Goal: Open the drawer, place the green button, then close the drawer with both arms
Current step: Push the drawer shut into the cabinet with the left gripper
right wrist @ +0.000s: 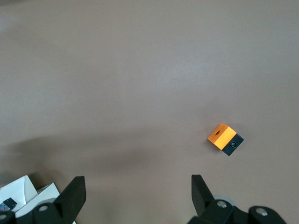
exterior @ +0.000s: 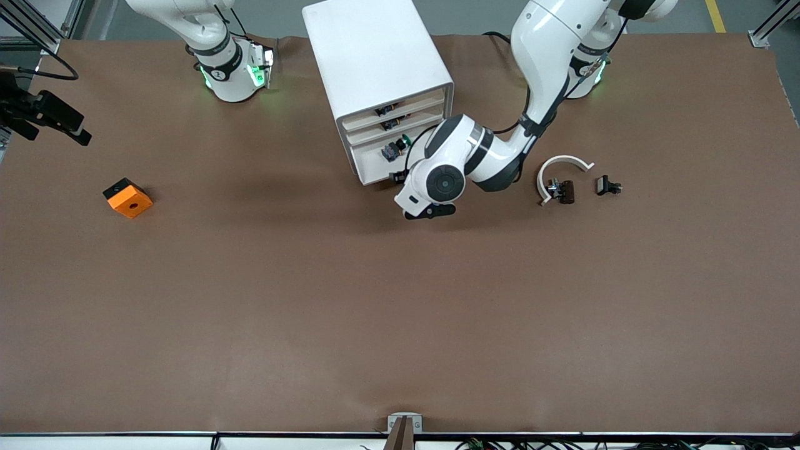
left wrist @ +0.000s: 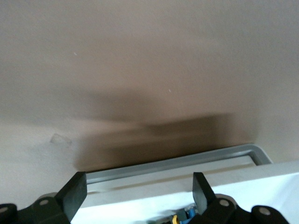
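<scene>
The white cabinet (exterior: 375, 56) stands at the robots' edge of the table. Its third drawer (exterior: 375, 164) is pulled out a little. The button (exterior: 395, 150), green cap and dark blue body, lies in it. My left gripper (exterior: 398, 177) is low at the drawer's front, open and empty. In the left wrist view the drawer's front rim (left wrist: 187, 161) spans the gap of my left gripper (left wrist: 140, 184), and a bit of the button (left wrist: 183, 215) shows. My right gripper (exterior: 74, 130) is open and empty, high over the right arm's end of the table; the right wrist view shows it too (right wrist: 138, 186).
An orange cube (exterior: 128, 198) with a black hole lies toward the right arm's end, also in the right wrist view (right wrist: 225, 138). A white curved piece (exterior: 562, 164) and two small black clip pieces (exterior: 562, 190) (exterior: 607, 185) lie toward the left arm's end. The two upper drawers hold small dark parts.
</scene>
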You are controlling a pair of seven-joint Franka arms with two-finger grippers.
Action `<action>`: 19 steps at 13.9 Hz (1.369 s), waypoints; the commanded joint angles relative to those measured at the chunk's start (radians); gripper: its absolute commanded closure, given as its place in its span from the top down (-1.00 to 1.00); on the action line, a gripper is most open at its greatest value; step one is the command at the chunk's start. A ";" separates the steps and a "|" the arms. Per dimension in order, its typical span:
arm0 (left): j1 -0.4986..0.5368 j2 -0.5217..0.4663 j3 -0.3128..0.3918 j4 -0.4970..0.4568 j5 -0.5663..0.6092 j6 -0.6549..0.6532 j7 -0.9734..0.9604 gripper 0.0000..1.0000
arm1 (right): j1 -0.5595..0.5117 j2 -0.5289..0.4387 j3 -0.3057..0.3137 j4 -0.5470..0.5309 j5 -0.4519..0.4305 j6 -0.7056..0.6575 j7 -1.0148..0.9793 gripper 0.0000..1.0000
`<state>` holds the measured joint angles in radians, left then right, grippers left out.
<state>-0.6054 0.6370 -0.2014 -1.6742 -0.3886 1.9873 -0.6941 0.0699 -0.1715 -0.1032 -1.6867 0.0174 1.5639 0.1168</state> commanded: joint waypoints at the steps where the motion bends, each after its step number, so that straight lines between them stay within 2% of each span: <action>1: -0.002 0.007 -0.012 0.002 -0.018 -0.018 -0.015 1.00 | -0.018 0.015 0.013 0.028 -0.017 -0.015 -0.011 1.00; 8: -0.010 0.055 -0.039 0.005 -0.024 -0.027 -0.015 1.00 | -0.018 0.015 0.013 0.029 -0.017 -0.015 -0.011 1.00; 14: -0.020 0.055 -0.055 0.010 -0.041 -0.027 -0.013 1.00 | -0.019 0.015 0.013 0.029 -0.017 -0.015 -0.011 1.00; 19: -0.045 0.070 -0.055 0.027 -0.110 -0.021 -0.004 1.00 | -0.019 0.015 0.013 0.030 -0.017 -0.015 -0.011 1.00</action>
<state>-0.6250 0.6893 -0.2544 -1.6734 -0.4678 1.9683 -0.6993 0.0697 -0.1714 -0.1033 -1.6862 0.0173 1.5639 0.1167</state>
